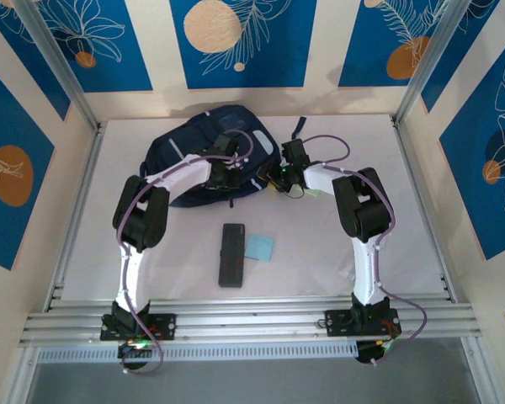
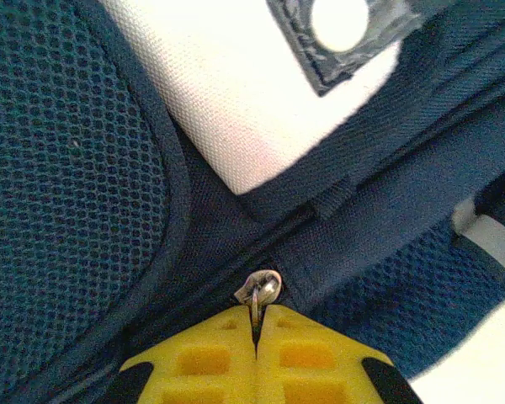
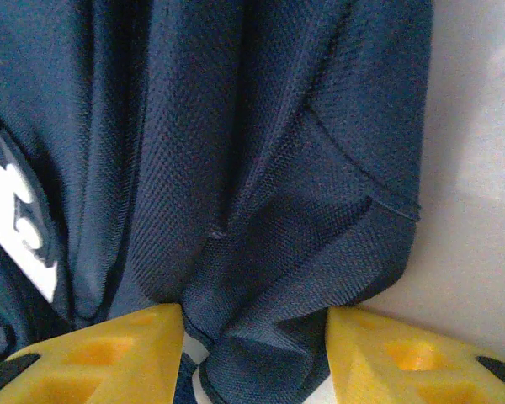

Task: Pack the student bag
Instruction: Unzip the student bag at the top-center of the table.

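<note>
The student bag [image 1: 185,147], a dark navy backpack, lies at the back middle of the white table. My left gripper [image 1: 227,172] rests on its near side. In the left wrist view the yellow fingers [image 2: 202,358] are pressed together on the bag's small metal zipper pull [image 2: 263,289], beside blue mesh [image 2: 67,185] and a white patch [image 2: 236,93]. My right gripper [image 1: 279,178] is at the bag's right edge. In the right wrist view its jaws [image 3: 254,353] stand apart with a bunched fold of the bag's fabric [image 3: 261,168] pinched between them.
A black rectangular case [image 1: 231,254] lies in the middle of the table, with a light blue square pad [image 1: 258,247] just to its right. Aluminium rails [image 1: 252,320] run along the near edge. Patterned walls enclose the table on three sides.
</note>
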Controlling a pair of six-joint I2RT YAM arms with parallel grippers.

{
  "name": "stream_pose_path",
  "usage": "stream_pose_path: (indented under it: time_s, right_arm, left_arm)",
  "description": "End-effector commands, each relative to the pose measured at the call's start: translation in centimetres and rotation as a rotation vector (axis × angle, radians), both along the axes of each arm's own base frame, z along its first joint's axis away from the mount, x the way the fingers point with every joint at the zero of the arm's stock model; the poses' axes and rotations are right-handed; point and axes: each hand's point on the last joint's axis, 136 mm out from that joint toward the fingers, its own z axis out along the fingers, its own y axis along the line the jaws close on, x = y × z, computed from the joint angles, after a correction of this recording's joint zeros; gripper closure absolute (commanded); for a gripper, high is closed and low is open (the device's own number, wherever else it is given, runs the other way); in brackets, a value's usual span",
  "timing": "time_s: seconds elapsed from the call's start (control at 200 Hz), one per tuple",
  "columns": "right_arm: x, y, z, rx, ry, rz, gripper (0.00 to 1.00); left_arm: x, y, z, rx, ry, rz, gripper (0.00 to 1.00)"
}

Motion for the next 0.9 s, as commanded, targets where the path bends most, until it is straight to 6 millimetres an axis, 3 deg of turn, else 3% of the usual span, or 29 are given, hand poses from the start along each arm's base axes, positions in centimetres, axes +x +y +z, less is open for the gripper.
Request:
stream_pose_path:
  time_s: [0.0, 0.375, 0.535, 0.605, 0.78, 0.895]
  right_arm:
    - [-0.9, 0.2, -1.0, -0.04, 0.037, 0.022, 0.51]
    - [-0.4, -0.1, 0.2, -0.092, -0.003, 0.044, 0.51]
    - [-0.2, 0.0, 0.7, -0.105, -0.016, 0.054, 0.51]
    - [-0.2, 0.4, 1.4, -0.084, -0.025, 0.068, 0.52]
    - [-1.2, 2.0, 5.0, 0.013, -0.064, 0.131, 0.48]
    - [-2.5, 2.7, 7.1, 0.091, -0.071, 0.165, 0.44]
  left_arm:
    - [-1.3, 0.5, 3.5, 0.012, 0.03, -0.092, 1.0]
    - [-2.8, 6.7, 0.0, 0.186, 0.157, -0.105, 1.0]
    - [-3.7, 8.2, 0.0, 0.19, 0.184, -0.107, 1.0]
    - [-4.1, 7.3, 0.7, 0.119, 0.185, -0.122, 1.0]
    - [-4.7, 1.1, 4.4, -0.216, 0.146, -0.169, 1.0]
    - [-4.1, -0.4, 7.2, -0.276, 0.072, -0.177, 1.0]
